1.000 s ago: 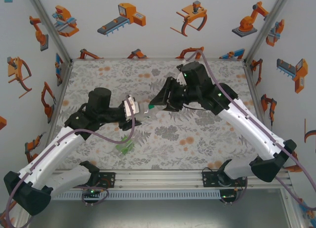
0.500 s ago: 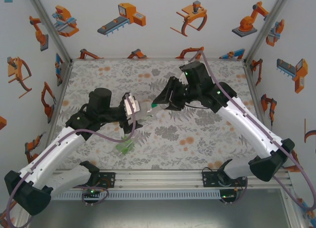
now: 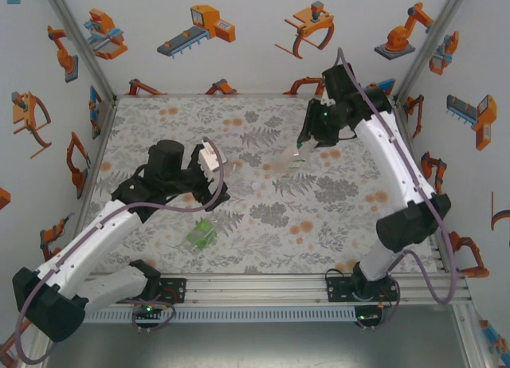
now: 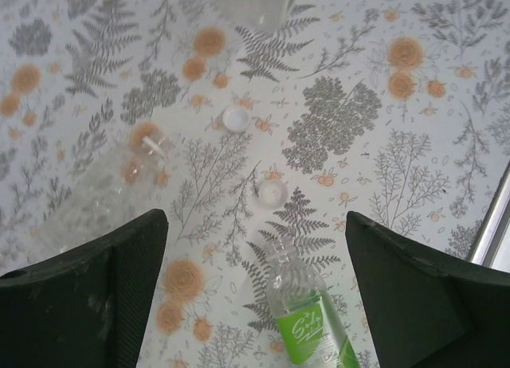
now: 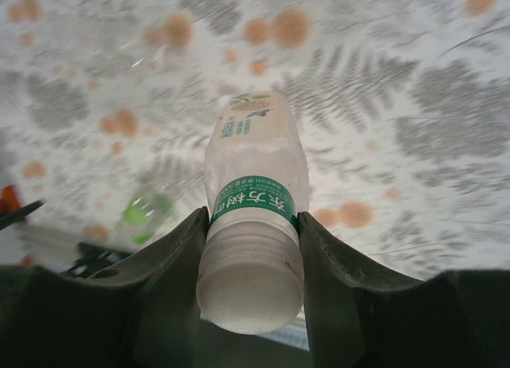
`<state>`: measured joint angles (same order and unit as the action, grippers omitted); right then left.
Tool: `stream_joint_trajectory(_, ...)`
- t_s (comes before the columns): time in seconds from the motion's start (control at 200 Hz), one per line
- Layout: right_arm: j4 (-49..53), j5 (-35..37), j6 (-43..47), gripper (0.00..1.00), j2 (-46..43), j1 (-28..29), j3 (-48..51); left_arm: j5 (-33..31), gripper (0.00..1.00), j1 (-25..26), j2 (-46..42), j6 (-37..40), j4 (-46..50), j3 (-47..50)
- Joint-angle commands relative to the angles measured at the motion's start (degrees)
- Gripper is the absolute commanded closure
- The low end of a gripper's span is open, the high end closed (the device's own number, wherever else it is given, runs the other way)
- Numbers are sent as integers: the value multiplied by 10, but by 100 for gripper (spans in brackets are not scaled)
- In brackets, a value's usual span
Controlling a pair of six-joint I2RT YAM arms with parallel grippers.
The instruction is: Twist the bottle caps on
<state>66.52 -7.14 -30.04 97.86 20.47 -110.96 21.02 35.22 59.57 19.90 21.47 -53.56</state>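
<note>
My right gripper is clamped on the capped end of a clear bottle. Its jaws are partly closed against the bottle's sides, just behind the green label band. In the top view it holds the bottle clear of the table, out toward 1 o'clock, with the far end angled toward 7 o'clock. That far end carries no cap.

My left gripper stands wide open with nothing between its jaws, hovering over the middle of the table. In its wrist view, 2 loose caps lie ahead of it. The nearer cap sits at 12 o'clock and the farther cap lies beyond it toward 11 o'clock. At 6 o'clock, near the nearer cap, the green bottle lies on its side with its neck bare. At 9 o'clock a second clear bottle lies flat, its mouth too faint to read.

With 2 caps loose and 2 bottles lying down, I judge the held bottle may be finished and the step in hand is setting it down. After that I need to lower the left gripper squarely over the nearer cap and pinch across its rim. The right gripper must then present a bare neck steadily so the threads meet straight.
</note>
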Motion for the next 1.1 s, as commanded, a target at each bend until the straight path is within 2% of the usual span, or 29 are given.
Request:
stream_joint_trajectory(0.0, 50, 91, 116, 95, 65, -28, -62, -41, 17, -8, 8, -81, 25, -28)
stream_joint_trajectory(0.355, -10, 175, 208, 92, 264, -72, -260, -48, 17, -15, -30, -98, 52, -3)
stream_joint_trajectory(0.476, -11, 162, 212, 91, 304, -89, -300, -60, 17, -18, -48, -101, 61, 7)
stream_joint_trajectory(0.666, -16, 130, 208, 85, 315, -104, -289, -60, 17, -24, -63, -108, 63, 13)
stream_joint_trajectory(0.726, -16, 123, 207, 81, 313, -107, -278, -59, 17, -24, -64, -109, 64, 14)
stream_joint_trajectory(0.811, -16, 121, 207, 68, 310, -109, -265, -57, 17, -24, -66, -111, 62, 15)
stream_joint_trajectory(0.971, -14, 125, 207, 50, 308, -111, -273, -53, 17, -25, -65, -113, 61, 11)
stream_joint_trajectory(1.096, -7, 131, 207, 45, 307, -111, -303, -56, 17, -26, -67, -113, 64, 7)
